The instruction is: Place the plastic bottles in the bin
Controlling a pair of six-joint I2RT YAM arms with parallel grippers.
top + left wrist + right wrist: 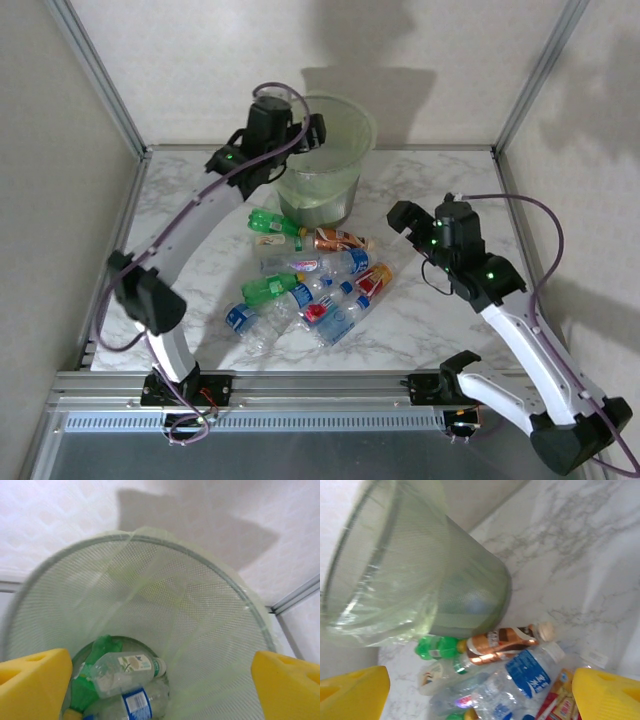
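Observation:
The bin [345,108], a pale-green translucent bucket, stands at the back of the marble table. My left gripper [310,132] hangs over its left rim, open, with nothing between its yellow fingers [35,680]. Inside the bin [200,605] lie a clear bottle with a green cap [125,667], a blue-labelled bottle [137,702] and a green one [95,655]. Several plastic bottles lie in a pile [310,280] in front of the bin. My right gripper [405,222] hovers open to the right of the pile. Below it are a copper-coloured bottle [505,642] and a blue-labelled clear bottle [532,672].
Aluminium posts [100,75] and white walls close the table at the back and sides. A metal rail [320,382] runs along the near edge, by the arm bases. A purple cable [545,240] loops off the right arm.

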